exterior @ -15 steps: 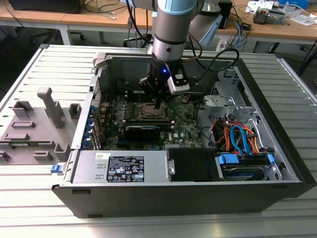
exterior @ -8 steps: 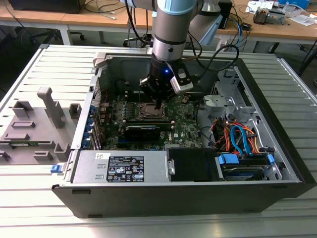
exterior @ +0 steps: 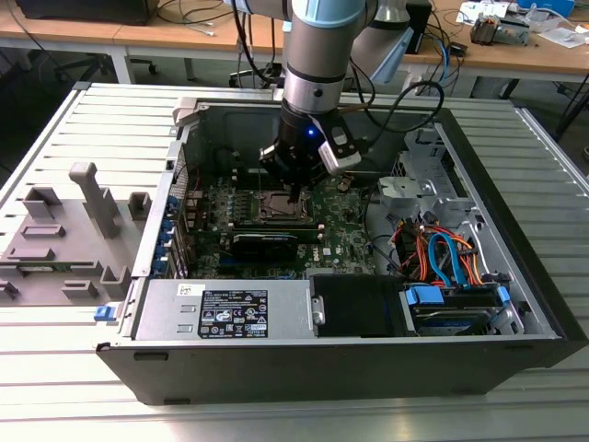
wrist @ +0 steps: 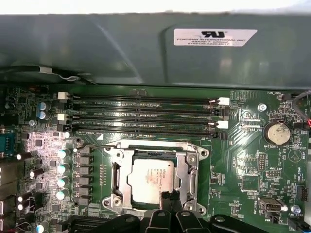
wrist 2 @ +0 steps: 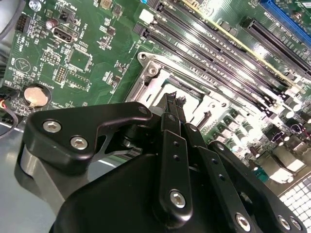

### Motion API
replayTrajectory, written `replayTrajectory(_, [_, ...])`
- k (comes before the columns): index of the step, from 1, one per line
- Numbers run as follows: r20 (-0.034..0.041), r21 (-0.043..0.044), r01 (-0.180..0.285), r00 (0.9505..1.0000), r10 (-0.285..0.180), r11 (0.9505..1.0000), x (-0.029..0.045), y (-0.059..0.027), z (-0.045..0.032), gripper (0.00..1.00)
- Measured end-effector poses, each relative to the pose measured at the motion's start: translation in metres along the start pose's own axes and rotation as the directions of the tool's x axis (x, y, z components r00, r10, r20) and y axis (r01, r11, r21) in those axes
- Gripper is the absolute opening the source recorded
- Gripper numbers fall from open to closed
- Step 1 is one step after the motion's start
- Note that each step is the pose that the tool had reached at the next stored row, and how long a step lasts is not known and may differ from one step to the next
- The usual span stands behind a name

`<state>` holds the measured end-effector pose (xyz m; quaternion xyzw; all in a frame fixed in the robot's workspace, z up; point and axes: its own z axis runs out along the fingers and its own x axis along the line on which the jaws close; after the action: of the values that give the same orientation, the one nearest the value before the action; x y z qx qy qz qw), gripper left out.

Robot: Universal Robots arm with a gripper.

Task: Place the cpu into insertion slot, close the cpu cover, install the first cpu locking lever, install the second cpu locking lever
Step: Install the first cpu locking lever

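The cpu (wrist: 148, 177), a silvery square chip, lies flat in the insertion slot (exterior: 281, 206) on the green board. The cpu cover (wrist: 188, 167), a silver frame with a window, lies down around it; in the second wrist view the cpu cover (wrist 2: 146, 90) shows beside the fingers. A thin lever rod (wrist: 141, 143) runs along the socket's side nearest the memory slots. My gripper (exterior: 294, 195) hangs low over the socket inside the case. Its black fingers are shut, tips together, at the chip's edge in both wrist views (wrist: 171, 196) (wrist 2: 173, 99). Nothing shows between them.
Long black memory slots (wrist: 146, 116) and the case wall (wrist: 121, 48) lie beyond the socket. A black graphics card (exterior: 264, 241) sits just in front, then the power supply (exterior: 230, 308). Orange and blue cables (exterior: 442, 253) and a drive cage (exterior: 451, 299) fill the exterior view's right. A grey fixture (exterior: 64, 230) stands outside.
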<state>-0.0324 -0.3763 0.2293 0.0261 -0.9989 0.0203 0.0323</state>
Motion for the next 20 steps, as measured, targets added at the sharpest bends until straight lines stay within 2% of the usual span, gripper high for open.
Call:
replayTrajectory(2, [0.0005,-0.0039,0.01,1.0,-0.01,0.9999,0.0001,-0.0001,-0.0001,0.11])
replayTrajectory(3, [0.0011,-0.0108,0.014,0.9999,-0.014,0.9998,0.0001,0.0,-0.0002,0.11])
replayTrajectory(4, [0.0021,-0.0222,0.019,0.9998,-0.019,0.9996,0.0001,0.0,-0.0001,0.11])
replayTrajectory(5, [0.0027,-0.0272,0.025,0.9997,-0.025,0.9993,0.0001,0.0,-0.0001,0.11])
replayTrajectory(8, [0.0041,-0.0268,0.058,0.9983,-0.058,0.9979,0.0,-0.0001,-0.0001,0.11])
replayTrajectory(13, [0.0043,-0.0265,0.061,0.9982,-0.061,0.9978,0.0,0.0,0.0,0.11])
replayTrajectory(14, [0.0075,-0.0262,0.06,0.9982,-0.06,0.9978,0.0001,0.0,0.0,0.11])
replayTrajectory(16, [0.0292,-0.0238,0.06,0.9978,-0.059,0.9979,0.0,0.0,0.0002,0.11])
replayTrajectory(17, [0.0345,-0.0234,0.06,0.9977,-0.059,0.9979,0.0,0.0,0.0003,0.11])
replayTrajectory(20, [0.0348,-0.0232,0.06,0.9976,-0.059,0.9979,0.0,0.0,0.0003,0.11])
